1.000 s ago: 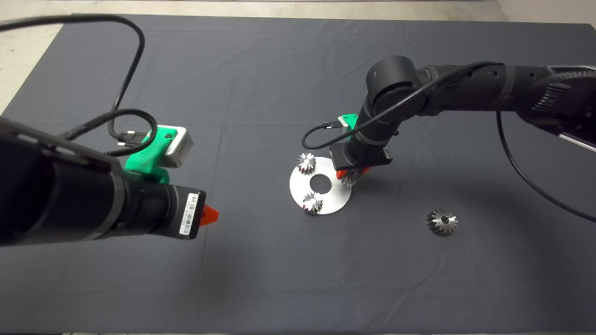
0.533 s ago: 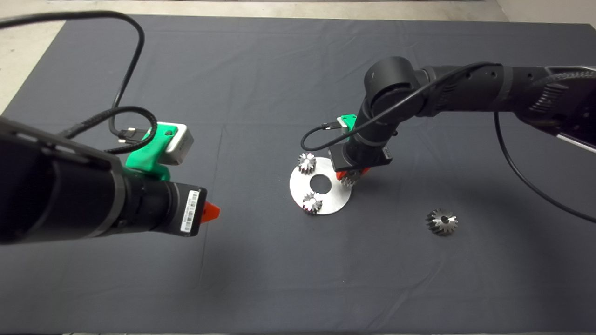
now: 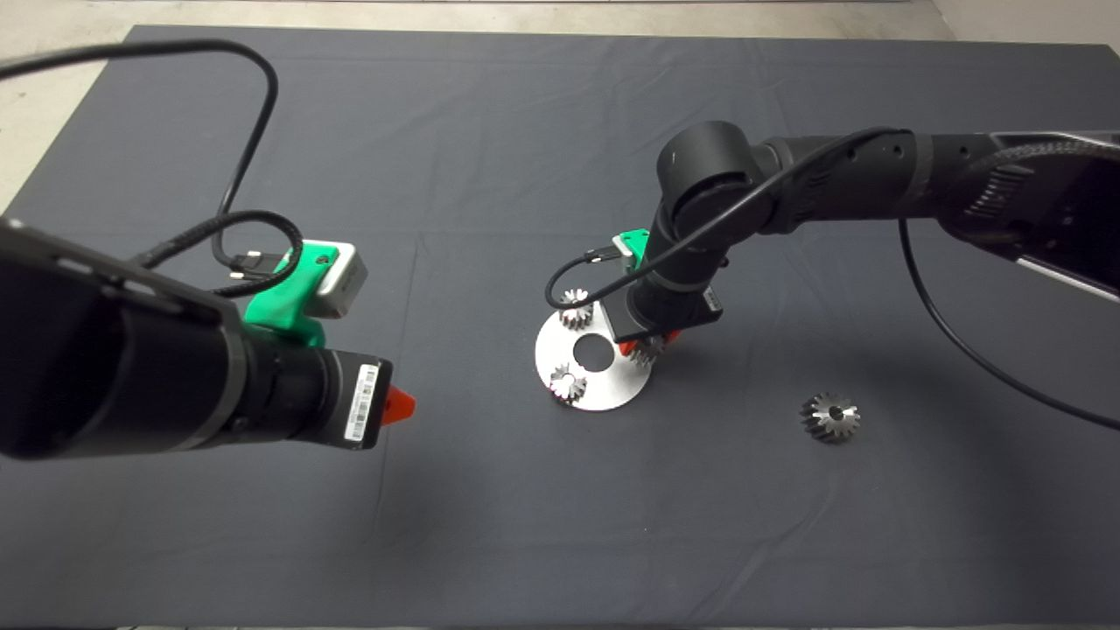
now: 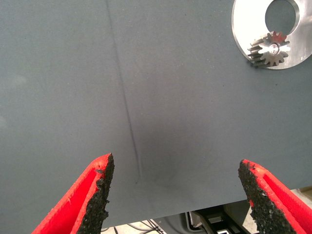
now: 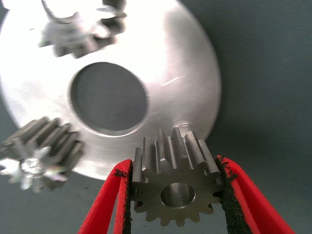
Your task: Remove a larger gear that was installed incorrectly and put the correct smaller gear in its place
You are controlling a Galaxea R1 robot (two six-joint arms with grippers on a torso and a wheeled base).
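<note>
While the left gripper (image 3: 398, 403) waits spread over bare mat, overhead the right gripper (image 3: 646, 348) holds the smaller gear (image 3: 648, 350) at the round plate (image 3: 604, 395)'s edge; the larger gear (image 3: 830, 416) lies aside. Right wrist: red fingers (image 5: 111, 202) pinch that gear (image 5: 174, 187), hole upward, beside the plate (image 5: 185, 92).

Dark grey mat (image 3: 490, 122) with faint creases, pale floor (image 3: 52, 79) beyond
</note>
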